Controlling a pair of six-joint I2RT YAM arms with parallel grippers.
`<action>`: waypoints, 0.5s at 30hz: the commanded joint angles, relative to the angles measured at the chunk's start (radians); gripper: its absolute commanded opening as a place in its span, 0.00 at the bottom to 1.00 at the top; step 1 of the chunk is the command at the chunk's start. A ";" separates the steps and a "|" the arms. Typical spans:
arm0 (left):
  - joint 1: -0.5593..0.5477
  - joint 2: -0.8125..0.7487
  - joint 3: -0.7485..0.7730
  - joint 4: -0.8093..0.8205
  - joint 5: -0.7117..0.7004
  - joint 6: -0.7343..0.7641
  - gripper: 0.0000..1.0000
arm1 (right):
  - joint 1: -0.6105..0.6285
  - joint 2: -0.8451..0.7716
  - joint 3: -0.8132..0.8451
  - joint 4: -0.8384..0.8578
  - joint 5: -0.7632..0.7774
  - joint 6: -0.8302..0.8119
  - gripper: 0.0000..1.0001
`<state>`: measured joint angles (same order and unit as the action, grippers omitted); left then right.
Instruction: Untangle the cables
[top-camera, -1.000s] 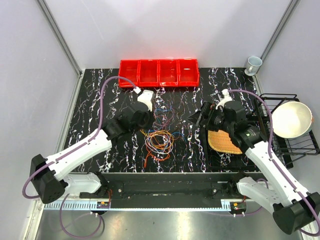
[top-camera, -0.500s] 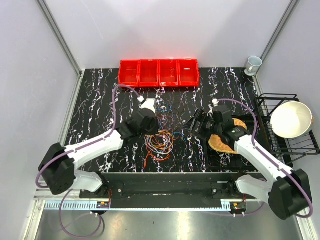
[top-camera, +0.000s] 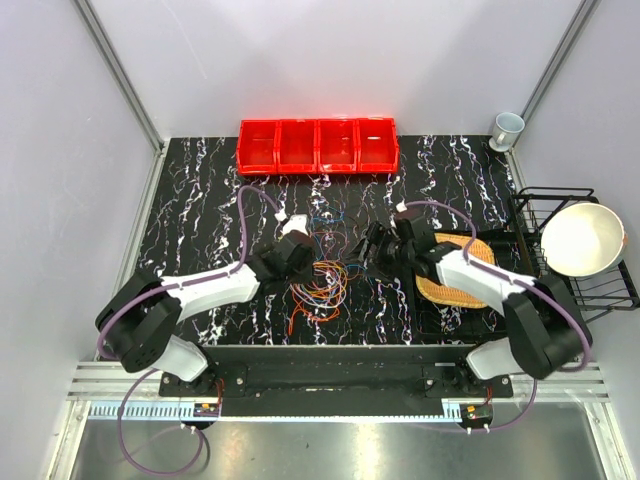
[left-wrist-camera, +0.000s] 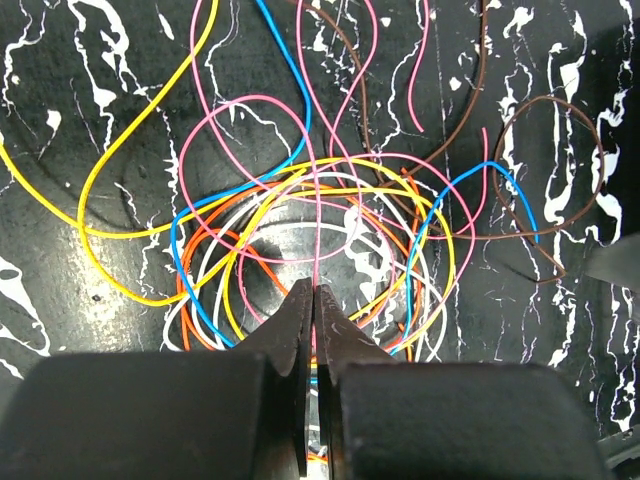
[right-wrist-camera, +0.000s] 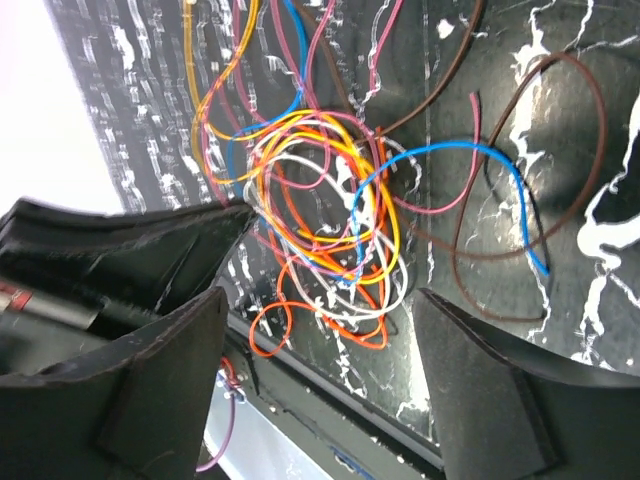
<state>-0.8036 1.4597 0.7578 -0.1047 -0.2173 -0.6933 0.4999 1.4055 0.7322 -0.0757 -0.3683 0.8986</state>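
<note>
Both arms have swung in from the sides over the last second. From above, the left claw (top-camera: 300, 262) and right claw (top-camera: 372, 248) now sit on either side of the cables (top-camera: 322, 280). These lie in a loose heap mid-table (top-camera: 200, 200), well short of the red bins (top-camera: 318, 145). From the left wrist, that claw's fingers are pressed together. The pink wire (left-wrist-camera: 316, 230) runs straight down into the seam between them, so it looks nipped there. Yellow, orange, white and blue loops are ringed around and under it. From the right wrist, the other claw's fingers stand wide apart with nothing between them, over the near side of the heap. How high they hang I can't tell. The blue wire (right-wrist-camera: 480, 160) and brown loop (right-wrist-camera: 570, 180) lie off to one side of the tight coil. To my eye the pull on the pink strand should be slow and along its own run, away from the coil. The right claw should pin or hold another strand, or the whole heap will drag along. Wire this thin may slip the pads, and a quick tug could cinch the loops tighter.
</note>
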 joint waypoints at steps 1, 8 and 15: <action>0.009 0.011 -0.029 0.089 0.013 -0.028 0.00 | 0.017 0.079 0.105 0.036 0.022 -0.042 0.78; 0.014 0.045 -0.032 0.102 0.021 -0.026 0.00 | 0.022 0.239 0.217 0.025 0.028 -0.099 0.73; 0.021 0.039 -0.046 0.102 0.024 -0.023 0.00 | 0.025 0.371 0.294 0.013 0.014 -0.147 0.70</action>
<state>-0.7914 1.5055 0.7261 -0.0544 -0.2115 -0.7086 0.5106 1.7298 0.9607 -0.0727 -0.3550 0.7979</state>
